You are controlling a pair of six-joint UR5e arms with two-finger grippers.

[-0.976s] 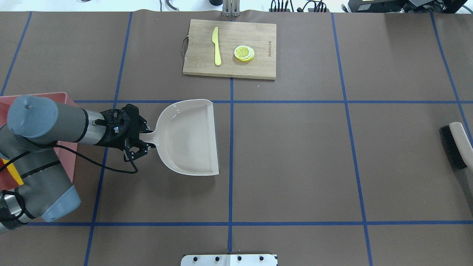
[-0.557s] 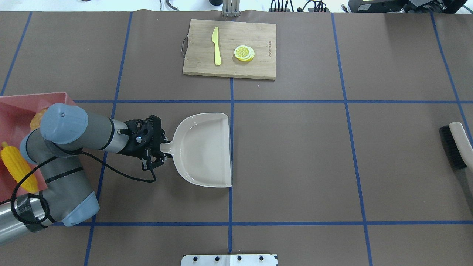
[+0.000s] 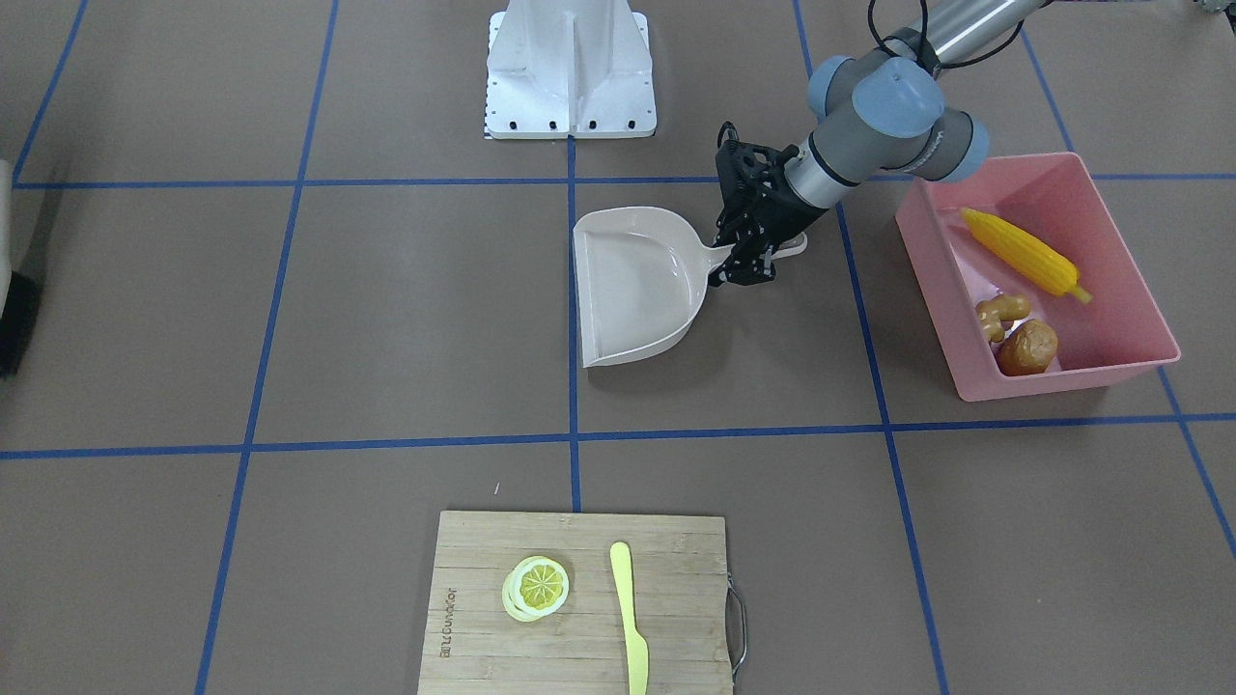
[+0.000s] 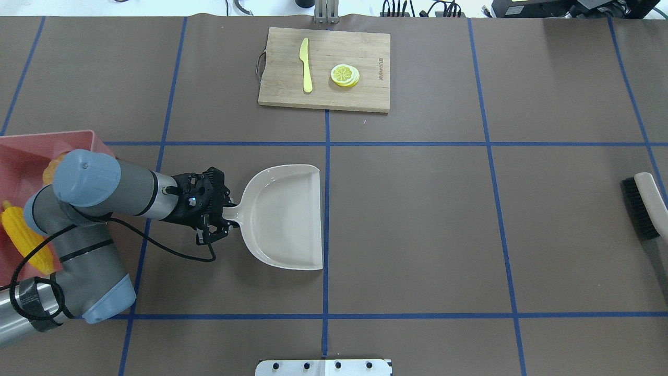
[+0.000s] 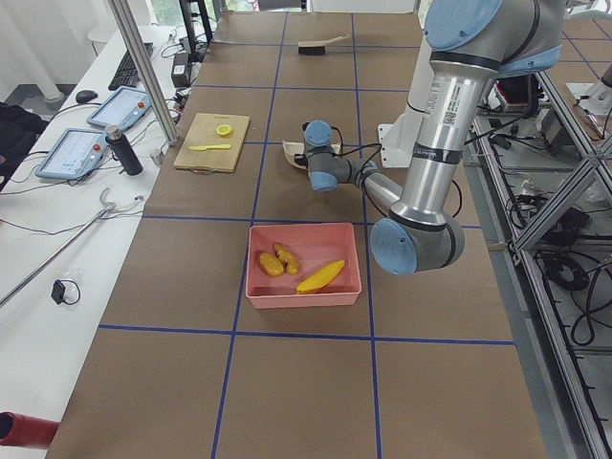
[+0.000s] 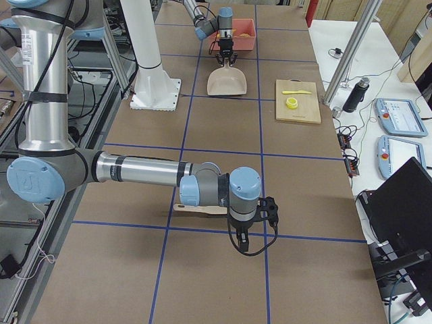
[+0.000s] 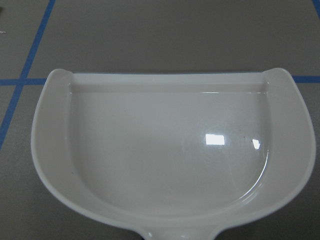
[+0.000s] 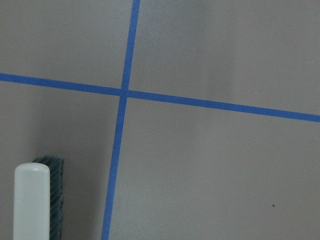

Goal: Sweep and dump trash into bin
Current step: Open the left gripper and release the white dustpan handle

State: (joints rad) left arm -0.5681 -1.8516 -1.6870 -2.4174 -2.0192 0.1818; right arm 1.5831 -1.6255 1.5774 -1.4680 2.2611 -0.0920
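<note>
The pink bin (image 3: 1062, 381) stands at my left and holds the yellow corn cob (image 3: 1022, 253), the tan ginger root (image 3: 999, 314) and the brown potato (image 3: 1026, 347). In the overhead view my left arm hides part of the bin (image 4: 21, 156); the corn cob (image 4: 21, 237) shows. My left gripper (image 4: 218, 219) is shut on the handle of the beige dustpan (image 4: 284, 216), which lies level and low over the table. The left wrist view shows the dustpan (image 7: 170, 155) empty. My right gripper (image 6: 253, 219) shows only in the exterior right view; I cannot tell whether it is open or closed.
A brush (image 4: 644, 206) with black bristles lies at the table's right edge, its handle end in the right wrist view (image 8: 31, 200). A wooden cutting board (image 4: 323, 99) at the far middle carries a yellow knife (image 4: 306, 65) and lemon slices (image 4: 345, 75).
My left arm has carried the dustpan away from the bin, rightward and toward the robot, and levelled it. The corn cob in the bin is uncovered now.
</note>
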